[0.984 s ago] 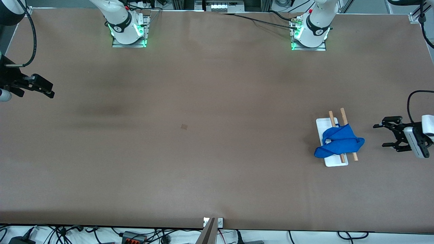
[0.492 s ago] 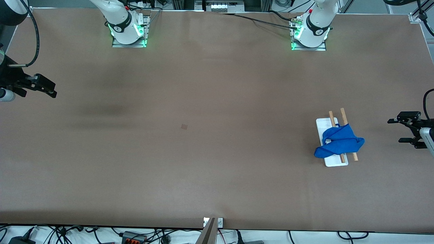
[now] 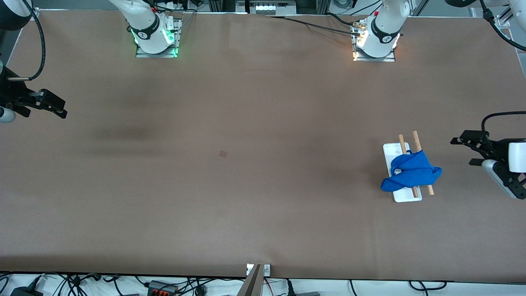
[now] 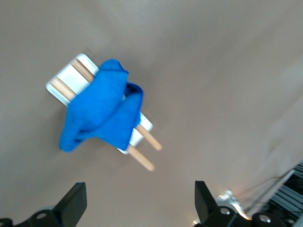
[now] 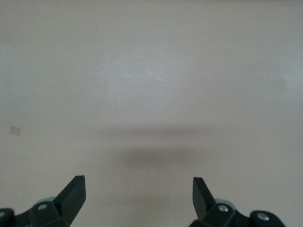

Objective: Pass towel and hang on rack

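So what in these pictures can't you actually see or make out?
- The rack's wire upright: hidden under the draped towel in the front view and the left wrist view.
- The towel's corner loop: lost in its folds in both views.
- Middle stretch of the wooden rods: covered by the towel.
- Left gripper: its arm is cut off by the front view's edge.
- Right gripper: its arm is also cut off at the edge; its wrist view shows only bare table.

Towel [image 3: 411,174]: plain royal blue. Rack [image 3: 404,195]: white base, two light-brown wooden rods. Table [image 3: 246,185]: uniform brown. Left gripper [image 3: 464,151] and right gripper [image 3: 57,107]: black fingers.
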Robot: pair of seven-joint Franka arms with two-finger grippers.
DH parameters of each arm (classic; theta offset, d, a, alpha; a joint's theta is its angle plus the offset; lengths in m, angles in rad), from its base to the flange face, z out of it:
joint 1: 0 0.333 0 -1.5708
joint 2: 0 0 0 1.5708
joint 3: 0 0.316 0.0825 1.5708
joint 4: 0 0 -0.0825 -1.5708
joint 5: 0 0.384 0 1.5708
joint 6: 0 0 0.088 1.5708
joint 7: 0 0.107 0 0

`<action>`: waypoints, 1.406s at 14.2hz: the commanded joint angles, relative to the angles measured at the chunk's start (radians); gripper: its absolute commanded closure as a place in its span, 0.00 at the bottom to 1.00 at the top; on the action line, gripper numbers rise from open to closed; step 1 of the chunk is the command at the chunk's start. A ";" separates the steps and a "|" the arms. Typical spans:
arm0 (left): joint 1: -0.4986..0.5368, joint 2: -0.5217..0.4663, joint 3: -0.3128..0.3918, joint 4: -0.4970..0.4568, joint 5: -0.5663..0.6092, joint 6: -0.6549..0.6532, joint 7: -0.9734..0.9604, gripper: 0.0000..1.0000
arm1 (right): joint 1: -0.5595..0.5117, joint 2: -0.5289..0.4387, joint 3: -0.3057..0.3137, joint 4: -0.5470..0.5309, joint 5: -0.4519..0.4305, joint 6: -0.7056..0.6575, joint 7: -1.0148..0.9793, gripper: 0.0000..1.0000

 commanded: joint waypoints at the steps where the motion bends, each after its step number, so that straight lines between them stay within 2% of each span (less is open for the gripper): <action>1: -0.092 -0.046 0.045 0.037 0.079 -0.024 -0.052 0.00 | -0.017 -0.005 0.017 0.009 0.008 -0.020 -0.022 0.00; 2: -0.104 -0.069 0.048 0.017 0.100 -0.005 -0.073 0.00 | -0.017 -0.005 0.017 0.009 0.008 -0.021 -0.023 0.00; 3: -0.131 -0.126 0.050 -0.064 0.140 0.032 -0.116 0.00 | -0.017 -0.006 0.017 0.010 0.008 -0.021 -0.023 0.00; 4: -0.148 -0.210 0.053 -0.183 0.163 0.108 -0.156 0.00 | -0.019 -0.006 0.015 0.010 0.008 -0.021 -0.023 0.00; 5: -0.149 -0.265 0.053 -0.277 0.160 0.168 -0.179 0.00 | -0.019 -0.006 0.015 0.010 0.008 -0.021 -0.023 0.00; 7: -0.156 -0.336 0.074 -0.380 0.134 0.219 -0.257 0.00 | -0.019 -0.006 0.015 0.010 0.008 -0.015 -0.023 0.00; 9: -0.182 -0.446 0.118 -0.536 0.075 0.294 -0.425 0.00 | -0.019 -0.010 0.012 0.012 0.008 -0.020 -0.022 0.00; 13: -0.198 -0.618 0.122 -0.765 0.070 0.489 -0.607 0.00 | -0.019 -0.010 0.009 0.012 0.008 -0.020 -0.022 0.00; 16: -0.196 -0.694 0.122 -0.859 0.071 0.556 -0.666 0.00 | -0.019 -0.010 0.010 0.012 0.010 -0.021 -0.020 0.00; 20: -0.195 -0.698 0.122 -0.861 0.074 0.555 -0.664 0.00 | -0.019 -0.010 0.012 0.012 0.010 -0.023 -0.020 0.00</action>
